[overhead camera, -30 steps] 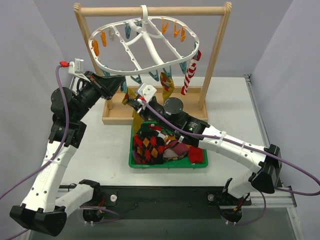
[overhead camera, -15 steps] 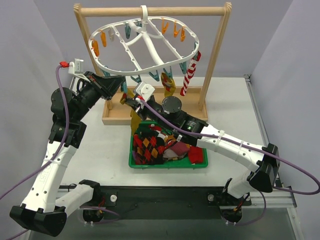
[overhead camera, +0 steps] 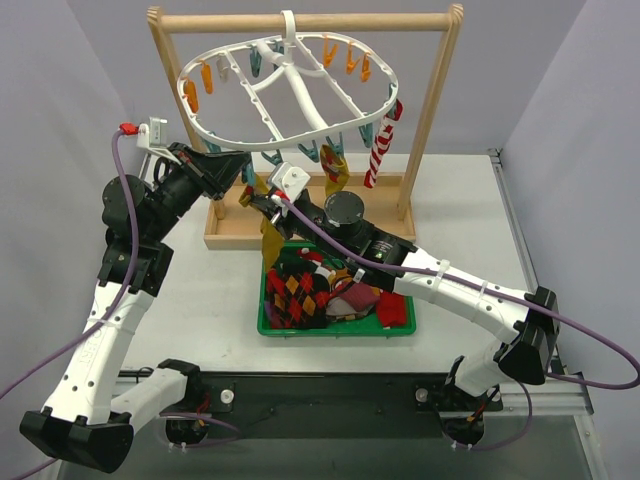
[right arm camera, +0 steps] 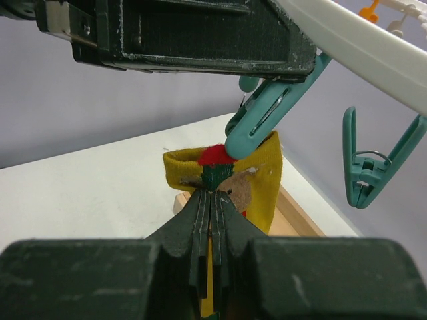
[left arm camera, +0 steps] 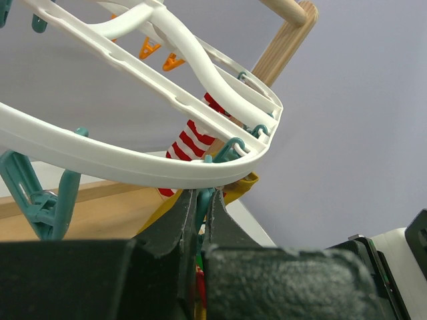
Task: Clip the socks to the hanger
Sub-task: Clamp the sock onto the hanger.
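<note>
The left jaws are pinched shut on a teal clip [right arm camera: 267,117] that dangles at about 7 o'clock on the rim of the white hanger [left arm camera: 133,163]. The right jaws are clamped on a yellow sock [right arm camera: 267,177] just under its cuff, and the cuff touches the clip's tip. A red-white striped sock [overhead camera: 381,150] hangs at the hanger's 4 o'clock. More socks [overhead camera: 305,290] lie in the green bin [overhead camera: 335,331] on the worktop [overhead camera: 200,290], at 6 o'clock from the hanger.
</note>
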